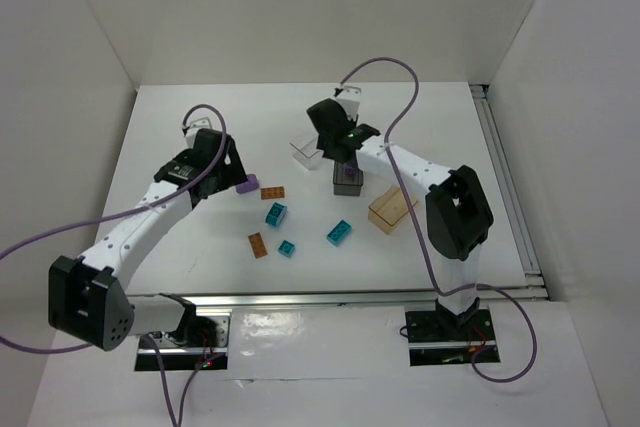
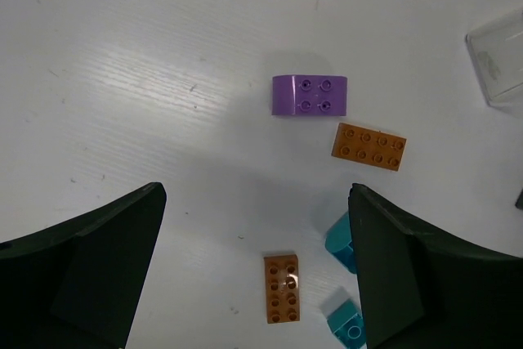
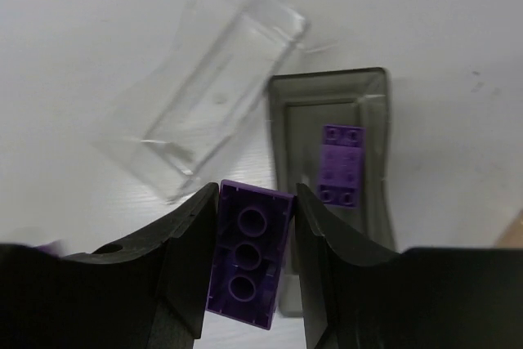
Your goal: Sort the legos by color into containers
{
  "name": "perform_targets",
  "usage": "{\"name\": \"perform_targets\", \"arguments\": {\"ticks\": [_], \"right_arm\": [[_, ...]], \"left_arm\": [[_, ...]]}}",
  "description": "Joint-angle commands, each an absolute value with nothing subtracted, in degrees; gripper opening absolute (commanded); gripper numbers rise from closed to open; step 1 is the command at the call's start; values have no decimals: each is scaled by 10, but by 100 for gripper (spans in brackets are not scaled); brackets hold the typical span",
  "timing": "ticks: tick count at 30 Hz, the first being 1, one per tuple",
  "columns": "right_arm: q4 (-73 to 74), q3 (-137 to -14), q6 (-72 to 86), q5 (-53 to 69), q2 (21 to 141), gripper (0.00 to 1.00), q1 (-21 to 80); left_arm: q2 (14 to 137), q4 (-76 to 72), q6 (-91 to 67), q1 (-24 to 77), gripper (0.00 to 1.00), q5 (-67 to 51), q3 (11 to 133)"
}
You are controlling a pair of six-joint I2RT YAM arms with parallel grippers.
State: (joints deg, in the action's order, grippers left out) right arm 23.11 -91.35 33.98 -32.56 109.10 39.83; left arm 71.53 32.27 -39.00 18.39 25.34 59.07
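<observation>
My right gripper (image 3: 249,230) is shut on a purple lego (image 3: 248,255), its hollow underside facing the camera. It holds it above the near edge of the dark smoky tray (image 3: 282,120), which holds another purple lego (image 3: 341,165). The clear tray (image 3: 208,112) lies empty beside it. In the top view the right gripper (image 1: 340,152) hangs over the dark tray (image 1: 347,182). My left gripper (image 2: 255,226) is open and empty above the table, near a purple lego (image 2: 310,96), two orange legos (image 2: 368,146) (image 2: 281,287) and teal legos (image 2: 339,239).
The tan tray (image 1: 391,209) lies right of the dark tray. Three teal legos (image 1: 276,213) (image 1: 339,233) (image 1: 287,248) and two orange legos (image 1: 272,192) (image 1: 258,245) lie scattered mid-table. The clear tray (image 1: 305,150) is behind them. White walls enclose the table.
</observation>
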Motion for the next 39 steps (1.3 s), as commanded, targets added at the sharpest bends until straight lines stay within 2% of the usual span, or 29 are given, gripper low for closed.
{"name": "perform_targets", "arguments": {"ticks": [1, 7, 9, 13, 14, 17, 23, 26, 32, 39], "right_arm": [[214, -875, 342, -330, 1077, 24, 361], [214, -864, 342, -327, 1099, 25, 338], [207, -857, 342, -315, 1106, 28, 332], [213, -863, 320, -308, 1117, 68, 327], [218, -872, 315, -302, 1117, 84, 327], [218, -872, 309, -297, 1094, 92, 327], [223, -831, 304, -283, 1021, 94, 327], [229, -808, 299, -278, 987, 94, 327], [234, -775, 304, -272, 948, 94, 337], [239, -749, 304, -272, 920, 95, 343]], "left_arm": [[761, 311, -380, 180, 99, 214, 616], [824, 311, -385, 191, 99, 191, 639], [851, 311, -392, 191, 99, 184, 645], [890, 305, -379, 197, 100, 184, 660], [899, 305, -365, 197, 100, 205, 665], [920, 275, -331, 197, 100, 226, 682], [969, 186, -250, 192, 100, 211, 693], [1010, 147, -233, 185, 100, 166, 708], [1071, 146, -233, 185, 100, 95, 733], [1023, 157, -259, 185, 97, 78, 672]]}}
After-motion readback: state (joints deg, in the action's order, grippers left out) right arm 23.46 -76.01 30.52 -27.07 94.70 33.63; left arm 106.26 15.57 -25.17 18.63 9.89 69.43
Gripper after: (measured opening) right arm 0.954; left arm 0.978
